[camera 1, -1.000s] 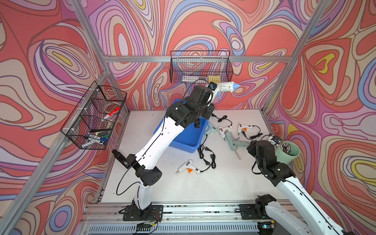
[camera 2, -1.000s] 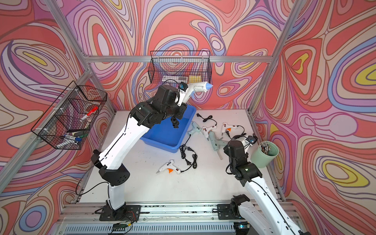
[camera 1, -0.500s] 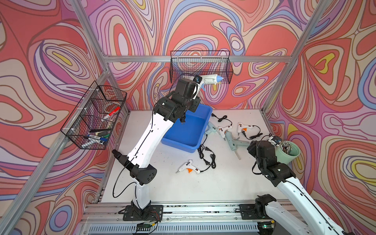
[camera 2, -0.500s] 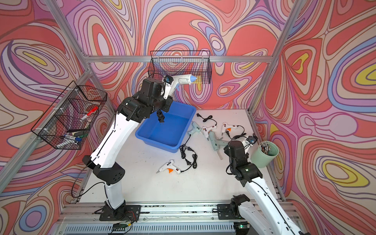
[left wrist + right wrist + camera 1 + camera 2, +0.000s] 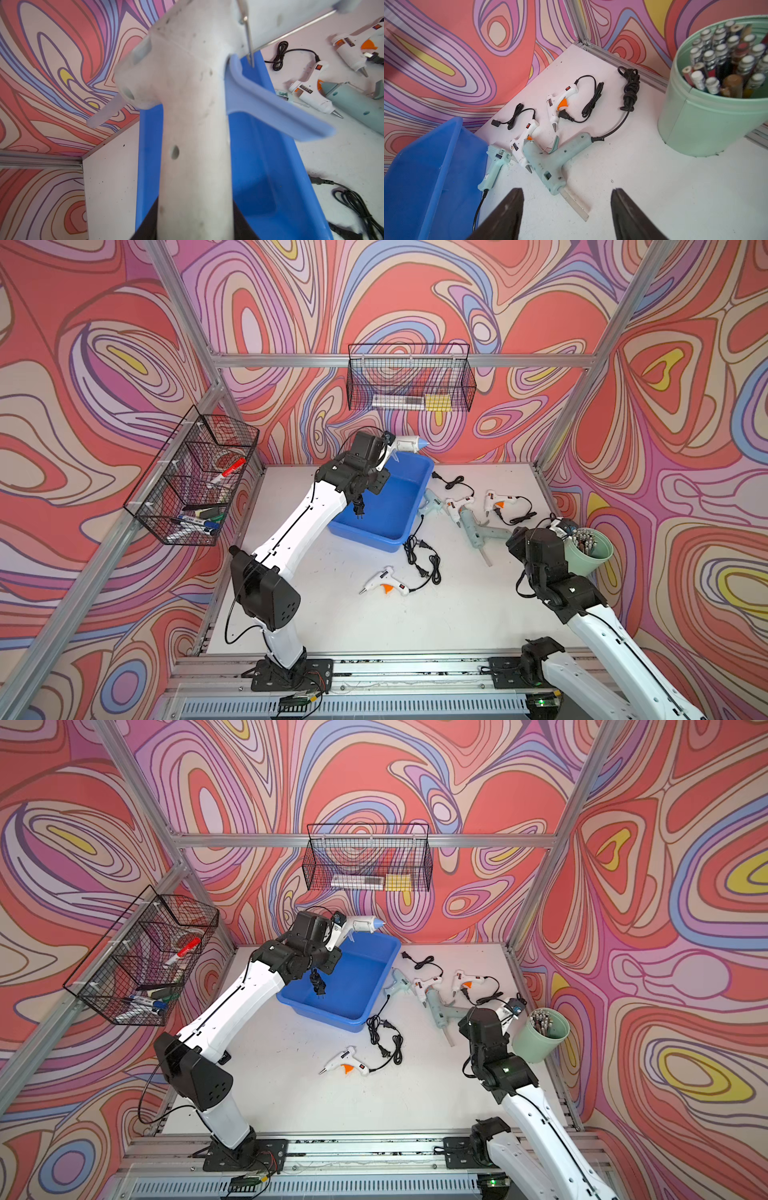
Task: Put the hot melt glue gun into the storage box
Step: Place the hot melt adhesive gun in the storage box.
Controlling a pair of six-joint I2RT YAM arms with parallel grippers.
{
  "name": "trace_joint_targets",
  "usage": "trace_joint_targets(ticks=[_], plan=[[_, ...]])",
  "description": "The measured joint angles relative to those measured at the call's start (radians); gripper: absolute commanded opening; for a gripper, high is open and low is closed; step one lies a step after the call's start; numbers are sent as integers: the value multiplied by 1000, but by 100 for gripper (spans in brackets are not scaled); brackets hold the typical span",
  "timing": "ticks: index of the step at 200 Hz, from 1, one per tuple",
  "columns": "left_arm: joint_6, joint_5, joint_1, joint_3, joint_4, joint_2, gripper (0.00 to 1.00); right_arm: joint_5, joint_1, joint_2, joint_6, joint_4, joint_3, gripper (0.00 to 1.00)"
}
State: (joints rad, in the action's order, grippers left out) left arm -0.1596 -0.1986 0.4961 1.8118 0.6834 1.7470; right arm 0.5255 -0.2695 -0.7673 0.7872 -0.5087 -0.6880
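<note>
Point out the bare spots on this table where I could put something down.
Widest bare patch: the near table, between the lone white gun and the front rail. The box floor is bare too. Crowded: between box and cup, four guns and their cords lie close together.

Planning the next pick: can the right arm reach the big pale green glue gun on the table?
Probably yes: the right gripper hangs open just short of the big pale green glue gun, and nothing covers its handle.
</note>
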Motion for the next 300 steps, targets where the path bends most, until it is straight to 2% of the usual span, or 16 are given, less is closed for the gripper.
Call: trace_joint_targets(ticks=[51, 90, 140, 164, 220, 255, 300], plan=[[16, 34, -54, -172, -94, -13, 0, 2, 0, -2, 0, 0, 0, 68], [34, 56, -90, -191, -152, 14, 0, 0, 0, -29, 4, -3, 0, 68], [45, 67, -114, -190, -196, 147, 0, -13, 0, -90, 18, -33, 0, 71], [45, 77, -117, -160, -195, 229, 0, -21, 0, -130, 18, -51, 0, 73], [43, 89, -118, 15, -143, 396, 0, -69, 0, -282, 6, -107, 0, 73], [31, 86, -118, 103, -85, 476, 10, -150, 0, -396, -56, -104, -48, 72], [10, 72, -116, 147, -33, 542, 33, -281, 0, -588, -189, -64, -183, 70]])
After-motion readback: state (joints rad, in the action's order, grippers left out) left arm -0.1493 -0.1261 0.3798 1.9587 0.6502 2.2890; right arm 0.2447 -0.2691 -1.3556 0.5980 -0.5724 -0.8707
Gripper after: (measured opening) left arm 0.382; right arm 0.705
